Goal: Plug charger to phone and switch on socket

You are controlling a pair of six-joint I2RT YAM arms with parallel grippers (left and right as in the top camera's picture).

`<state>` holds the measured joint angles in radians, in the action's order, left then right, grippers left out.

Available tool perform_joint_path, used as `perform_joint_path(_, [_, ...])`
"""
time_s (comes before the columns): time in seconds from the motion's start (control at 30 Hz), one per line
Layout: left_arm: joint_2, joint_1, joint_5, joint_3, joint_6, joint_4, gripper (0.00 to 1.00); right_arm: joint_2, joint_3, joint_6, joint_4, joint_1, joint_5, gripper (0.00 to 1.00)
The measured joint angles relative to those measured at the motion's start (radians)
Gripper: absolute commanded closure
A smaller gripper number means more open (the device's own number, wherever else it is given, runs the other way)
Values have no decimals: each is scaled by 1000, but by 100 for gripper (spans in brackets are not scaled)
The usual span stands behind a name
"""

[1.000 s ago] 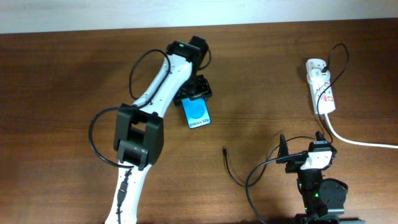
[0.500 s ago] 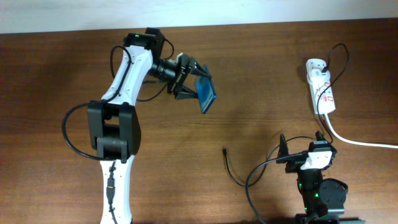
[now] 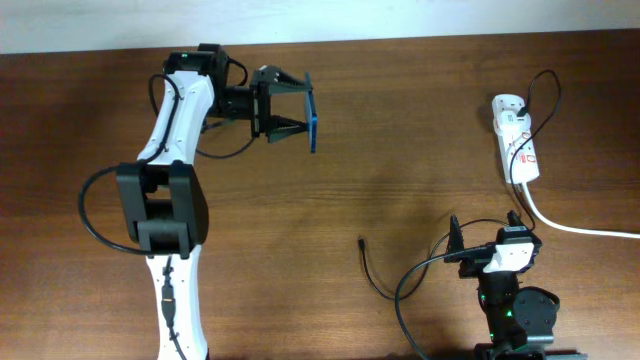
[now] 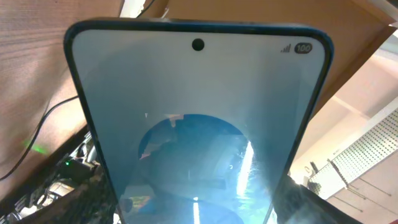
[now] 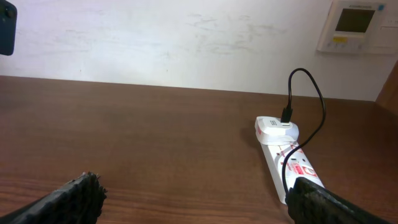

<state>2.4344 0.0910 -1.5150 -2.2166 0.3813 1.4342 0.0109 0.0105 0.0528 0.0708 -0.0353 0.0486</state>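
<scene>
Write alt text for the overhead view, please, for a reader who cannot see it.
The left gripper holds the phone on edge over a wooden table. The open right gripper rests near the charger, the socket at far right.

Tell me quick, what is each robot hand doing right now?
Left gripper: closed on the phone, holding it in the air.
Right gripper: open, holding nothing.

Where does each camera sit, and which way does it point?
Overhead: above the table, looking down; both arms show, left gripper holding the phone.
Left wrist: on the left arm, facing the phone's screen, which fills it.
Right wrist: low, looking across the table at the socket; right gripper's fingers frame it.
Shared: overhead and right wrist both show the socket.
</scene>
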Motion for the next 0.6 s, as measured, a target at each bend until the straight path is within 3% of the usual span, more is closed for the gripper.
perform_joint_path(0.2, [0,1,-1,0,0,47,25,0,0,-18,-4,0,24,2])
perform_joint_path(0.37, [0,1,-1,0,-8,47,25,0,0,-342,-35,1,481,2])
perform_joint_path(0.6, [0,1,-3,0,-16,47,25,12,43,-419,-64,1,657,2])
